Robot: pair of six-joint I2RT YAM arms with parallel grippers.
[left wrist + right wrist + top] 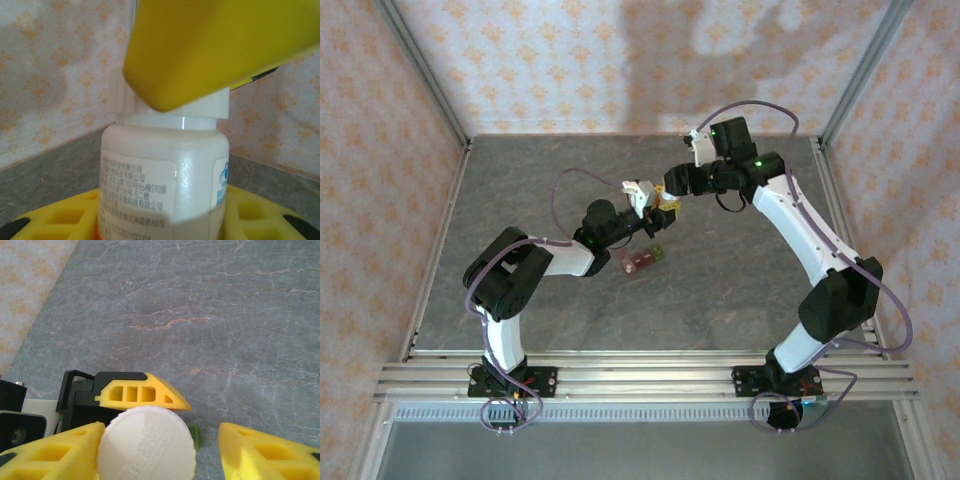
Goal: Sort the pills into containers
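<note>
A white pill bottle (165, 170) with a printed label stands between the yellow fingers (55, 220) of my left gripper (160, 222), which is shut on its body and holds it above the table (636, 190). My right gripper (161, 432) is open around the bottle's ribbed white cap (146, 447). Its left finger (60, 455) touches the cap and its right finger (270, 455) stands apart from it. The containers (642, 260), a brownish-red strip with a green end, lie on the table below the bottle. The pills are hidden.
The grey marbled table (210, 315) stretches away beyond the bottle. Patterned walls (610, 60) and metal frame posts (425, 75) close it in at the back and sides. A finger of the left gripper (142, 392) shows behind the cap.
</note>
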